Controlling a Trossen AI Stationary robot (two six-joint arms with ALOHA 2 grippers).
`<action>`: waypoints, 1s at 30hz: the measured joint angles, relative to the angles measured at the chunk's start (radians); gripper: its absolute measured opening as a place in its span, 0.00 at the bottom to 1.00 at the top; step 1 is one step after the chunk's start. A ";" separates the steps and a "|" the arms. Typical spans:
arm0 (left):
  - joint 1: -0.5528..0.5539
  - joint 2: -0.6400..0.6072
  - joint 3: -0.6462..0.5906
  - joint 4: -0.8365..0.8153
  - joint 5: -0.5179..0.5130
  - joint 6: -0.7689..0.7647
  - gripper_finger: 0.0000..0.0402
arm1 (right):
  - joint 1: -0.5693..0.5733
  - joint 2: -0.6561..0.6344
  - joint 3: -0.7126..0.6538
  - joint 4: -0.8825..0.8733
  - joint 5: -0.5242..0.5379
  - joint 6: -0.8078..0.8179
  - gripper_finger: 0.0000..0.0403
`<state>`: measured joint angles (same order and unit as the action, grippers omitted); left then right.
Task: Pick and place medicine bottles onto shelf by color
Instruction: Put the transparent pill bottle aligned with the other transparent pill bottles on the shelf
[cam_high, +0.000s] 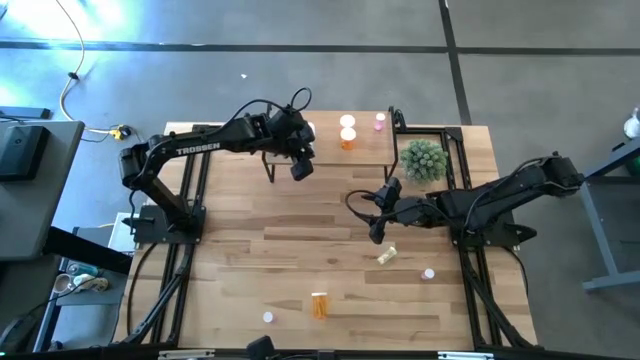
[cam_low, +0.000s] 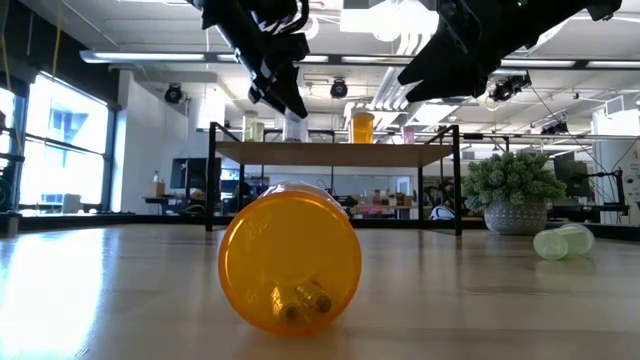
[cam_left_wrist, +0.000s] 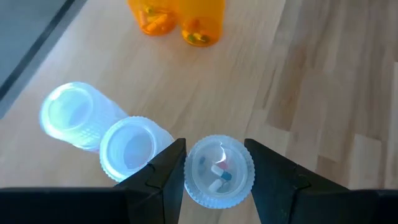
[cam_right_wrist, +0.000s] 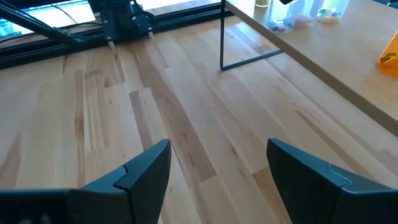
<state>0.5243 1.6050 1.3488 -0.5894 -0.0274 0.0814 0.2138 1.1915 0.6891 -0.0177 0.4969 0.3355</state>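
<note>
We see the left gripper (cam_left_wrist: 214, 177) over the left part of the shelf (cam_high: 370, 150), which stands at the far side of the table (cam_high: 300, 240). Its two dark fingers (cam_left_wrist: 161, 177) stand on both sides of a clear bottle (cam_left_wrist: 219, 171) with a white ribbed rim and pinch it; small pills, white, blue and red, show inside it. Just beside this bottle, on the shelf top, stand two more clear bottles (cam_left_wrist: 102, 134), which touch each other. Farther along the same shelf stand two orange bottles (cam_left_wrist: 180, 18), close together. In the high view, a pink bottle (cam_high: 380, 122) is on the shelf to the right of the orange ones.

The right gripper (cam_right_wrist: 217, 171) hangs above the middle of the table, near the shelf but apart from it, and its fingers (cam_right_wrist: 146, 171) are spread wide with only bare wood between them. Nothing is held there.

On the table several bottles remain. An orange bottle (cam_low: 290, 262) lies on its side at the near edge, very close to the low camera, with some pills inside. A yellow-green bottle (cam_high: 387, 255) lies on its side just on the near side of the right gripper. A pink bottle with white cap (cam_high: 428, 273) stands to the right of it, and a small white-capped bottle (cam_high: 268, 317) stands at the near edge, to the left of the lying orange one. A green spiky plant (cam_high: 423, 160) in a pot stands beside the right end of the shelf.
</note>
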 joint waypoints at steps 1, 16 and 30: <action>0.000 0.000 0.000 0.001 -0.012 0.000 0.35 | 0.000 0.000 0.000 0.000 0.000 0.000 0.64; 0.035 0.002 -0.001 0.018 -0.015 0.008 0.35 | 0.000 0.000 0.000 0.000 0.000 0.026 0.64; 0.052 0.002 -0.001 0.019 0.047 -0.035 0.35 | 0.000 0.000 0.000 0.003 0.000 0.026 0.64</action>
<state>0.5766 1.6066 1.3476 -0.5705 0.0194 0.0460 0.2138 1.1915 0.6891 -0.0143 0.4973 0.3618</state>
